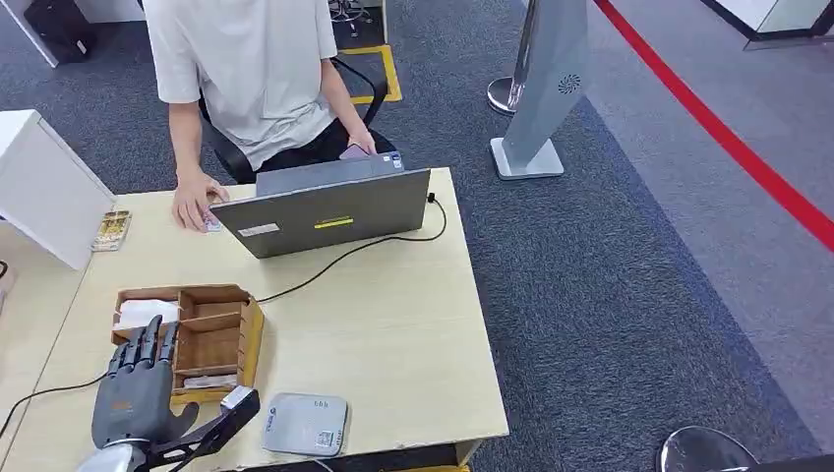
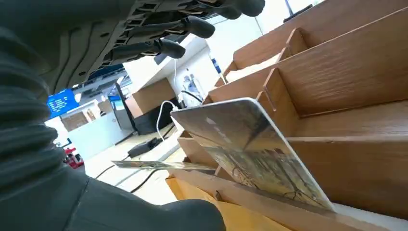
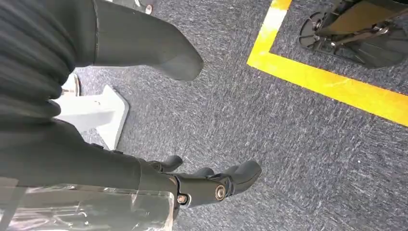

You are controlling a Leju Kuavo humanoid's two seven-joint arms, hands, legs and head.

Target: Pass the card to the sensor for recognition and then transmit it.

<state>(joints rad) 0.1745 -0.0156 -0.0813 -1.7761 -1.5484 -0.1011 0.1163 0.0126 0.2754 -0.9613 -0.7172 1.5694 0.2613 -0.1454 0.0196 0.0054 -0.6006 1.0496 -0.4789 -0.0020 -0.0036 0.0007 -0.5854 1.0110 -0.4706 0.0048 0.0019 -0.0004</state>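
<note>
The card (image 2: 250,149) leans tilted in the wooden organizer (image 1: 221,334), long axis slanting up from its front compartment. The left hand (image 1: 138,388) hovers beside it, fingers spread and empty (sensor (image 1: 305,425) just right). The right hand (image 3: 211,185) hangs over carpet, fingers loosely apart.

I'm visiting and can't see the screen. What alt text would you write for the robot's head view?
The robot's left hand hovers with fingers spread over a wooden box of compartments on a pale table. A grey card reader lies near the table's front edge. Across the table, a person in a white shirt sits behind an open laptop.
</note>
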